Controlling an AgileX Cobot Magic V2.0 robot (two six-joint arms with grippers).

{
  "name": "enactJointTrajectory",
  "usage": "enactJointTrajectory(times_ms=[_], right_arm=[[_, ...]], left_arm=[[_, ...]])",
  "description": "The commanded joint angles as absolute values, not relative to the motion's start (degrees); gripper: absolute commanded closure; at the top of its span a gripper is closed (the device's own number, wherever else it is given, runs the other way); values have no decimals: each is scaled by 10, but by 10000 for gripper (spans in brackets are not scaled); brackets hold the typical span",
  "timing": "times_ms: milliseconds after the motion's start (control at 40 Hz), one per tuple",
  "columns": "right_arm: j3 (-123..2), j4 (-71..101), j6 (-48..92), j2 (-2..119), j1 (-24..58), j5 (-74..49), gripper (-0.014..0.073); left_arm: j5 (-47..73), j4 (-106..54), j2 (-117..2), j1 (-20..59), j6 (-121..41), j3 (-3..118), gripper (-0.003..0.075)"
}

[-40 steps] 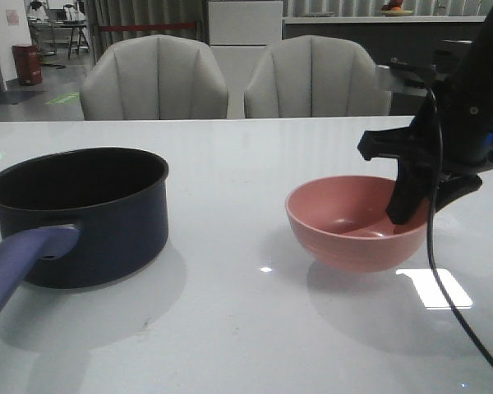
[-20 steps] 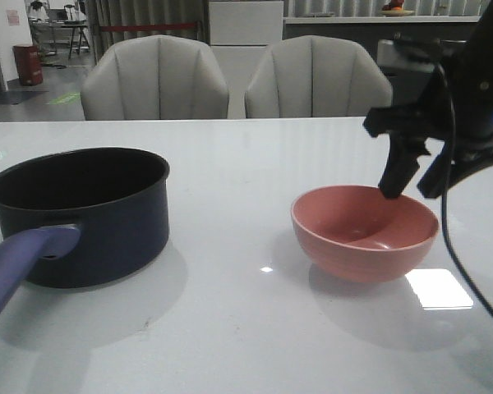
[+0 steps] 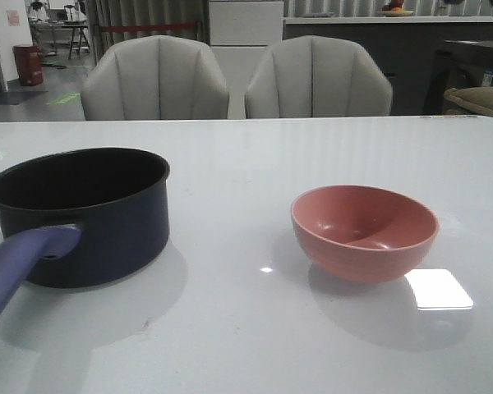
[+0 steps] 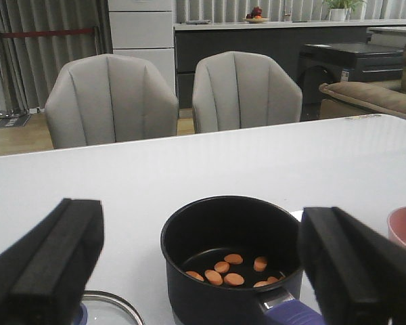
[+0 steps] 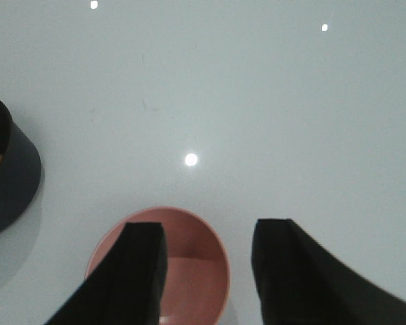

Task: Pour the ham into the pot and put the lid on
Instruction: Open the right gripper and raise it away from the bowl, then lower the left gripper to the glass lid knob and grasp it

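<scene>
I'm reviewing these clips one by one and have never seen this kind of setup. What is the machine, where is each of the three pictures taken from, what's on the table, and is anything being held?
This is a two-armed robot at a white table. One picture looks forward over the table; neither arm shows in it. The other two come from cameras on the wrists, so the dark blocks at their lower edges are the fingers.

On the table stand a dark pot with a purple handle and an empty pink bowl. The left wrist view shows the orange ham slices already lying inside the pot, and the rim of the glass lid on the table near it.

The left end effector is wide open, with the pot seen between its fingers. The right end effector is open above the bowl. Neither holds anything.
</scene>
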State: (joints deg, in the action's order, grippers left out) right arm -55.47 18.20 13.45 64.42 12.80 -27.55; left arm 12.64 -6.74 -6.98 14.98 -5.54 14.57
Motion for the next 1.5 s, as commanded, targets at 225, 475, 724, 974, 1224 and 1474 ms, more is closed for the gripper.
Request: enactJointTrajectory(times_ms=[225,475,724,974,1224,1474], right_arm=[[-394,182,143,405,182,-115,176],[-232,182,143,201,183,-87,176],[-106,182,143,54,183,-70,176],[-84,182,143,45,182,-75,439],[-84,182,143,45,182,-75,445],[-84,182,143,45,182,-75,445]], left_arm=[[78,-70,-81,154,-55,161,103],[78,-70,-81,154,-55,161,103],[78,-70,-81,154,-55,161,103],[82,-82,-81,154,-55,161,103],[97,-100,-82,154,-55,168,102],[165,-94,-156,118,-55,249,88]])
